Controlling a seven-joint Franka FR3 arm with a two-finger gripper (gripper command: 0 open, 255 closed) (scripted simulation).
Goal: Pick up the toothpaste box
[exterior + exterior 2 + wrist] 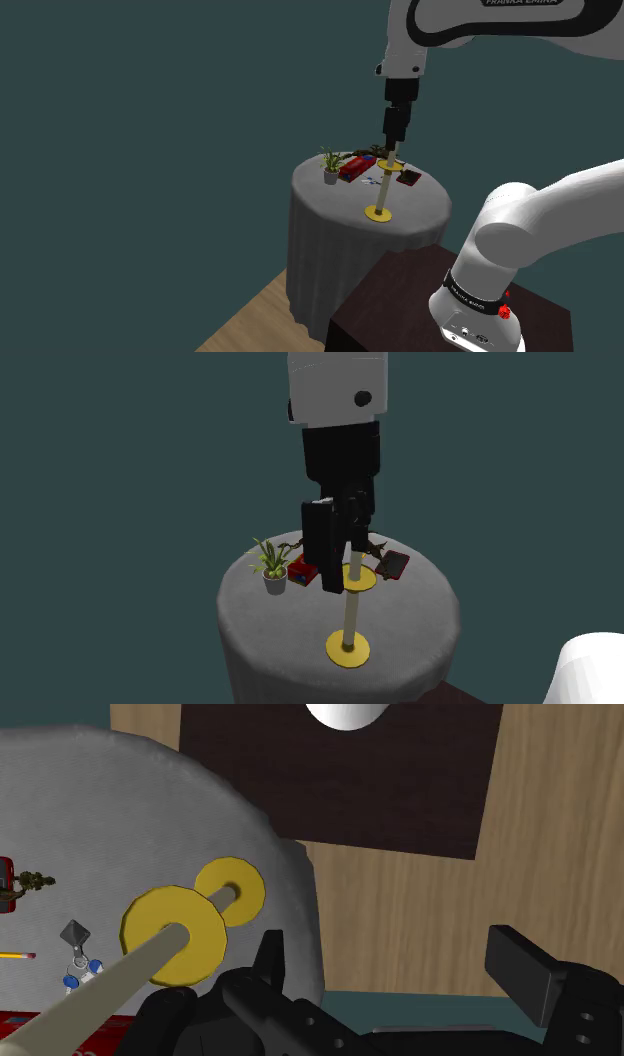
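Beside the post (385,188) — gripper (396,150) spread, toothpaste box (355,168) near table (320,197) rim.

My arm (545,215) is white and built of rounded, tube-like links, with dark bands at the joints. One upper link carries Franka Emika lettering (520,3), and small red marks (505,312) sit beside the lowest dark ring. The white wrist housing (335,387) has one dark round spot. The gripper (395,962) is all black, with blocky fingers (522,966).
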